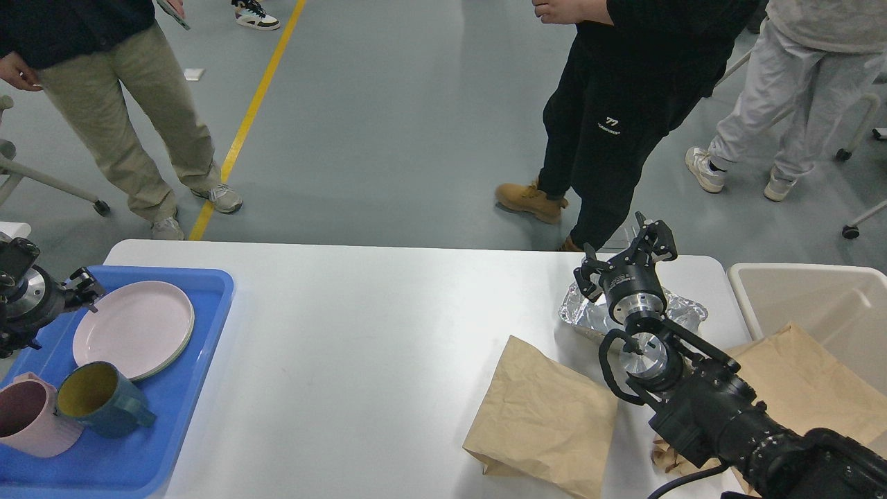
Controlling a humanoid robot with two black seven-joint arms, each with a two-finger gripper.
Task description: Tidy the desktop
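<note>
The white desktop (381, 333) fills the middle of the head view. My right gripper (624, 255) is over a crumpled foil tray (585, 315) at the far right of the desktop, its two fingers spread open with nothing between them. A flat brown paper bag (547, 416) lies in front of the foil tray, beside my right arm. My left gripper (84, 287) is at the left edge of a pink plate (135, 326) on the blue tray (201, 346). It is small and dark, so its fingers cannot be told apart.
On the blue tray, a teal mug (100, 402) and a pink mug (28, 416) stand in front of the plate. A beige bin (797, 274) at the right holds another brown paper bag (811, 388). People (624, 104) stand just beyond the far edge.
</note>
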